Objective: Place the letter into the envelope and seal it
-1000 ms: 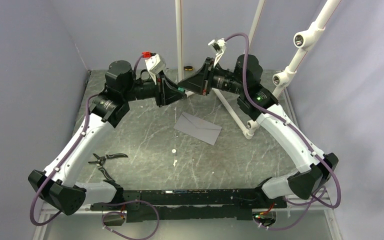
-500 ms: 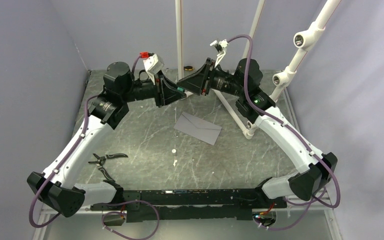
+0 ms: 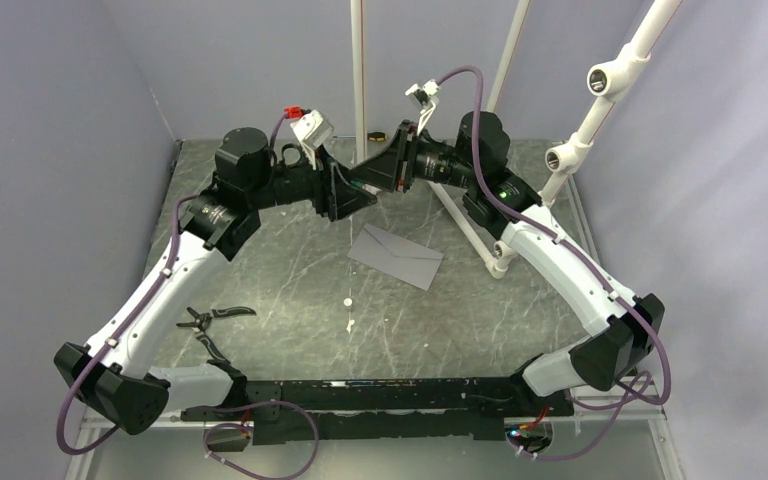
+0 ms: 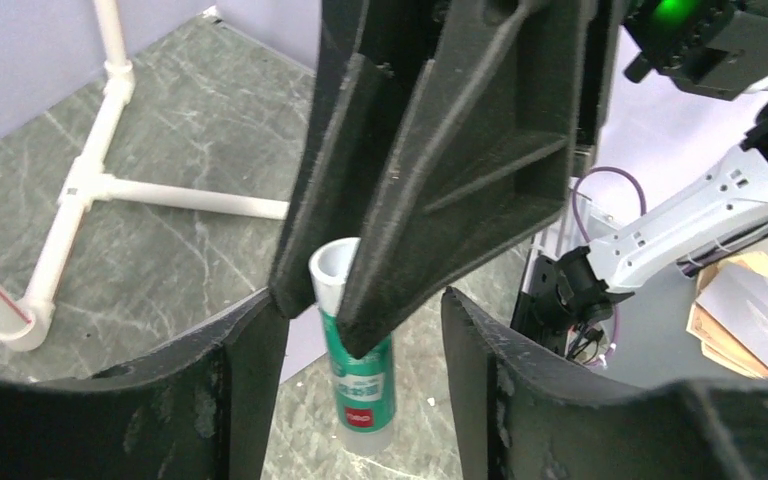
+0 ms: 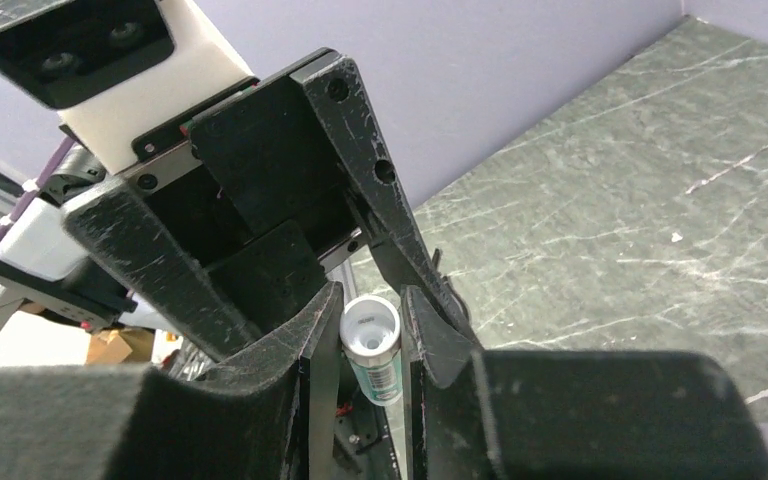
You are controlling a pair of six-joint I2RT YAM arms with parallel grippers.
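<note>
Now the two arms meet tip to tip above the far part of the tabletop (image 3: 290, 270). The right end effector (image 5: 370, 300) is clamped on a green-and-white glue stick (image 5: 372, 345). The left end effector (image 4: 360, 300) stands open, its fingers spread to either side of the stick without touching it. The grey envelope (image 3: 396, 256) lies flat on the tabletop, just nearer than the meeting tips.
</note>
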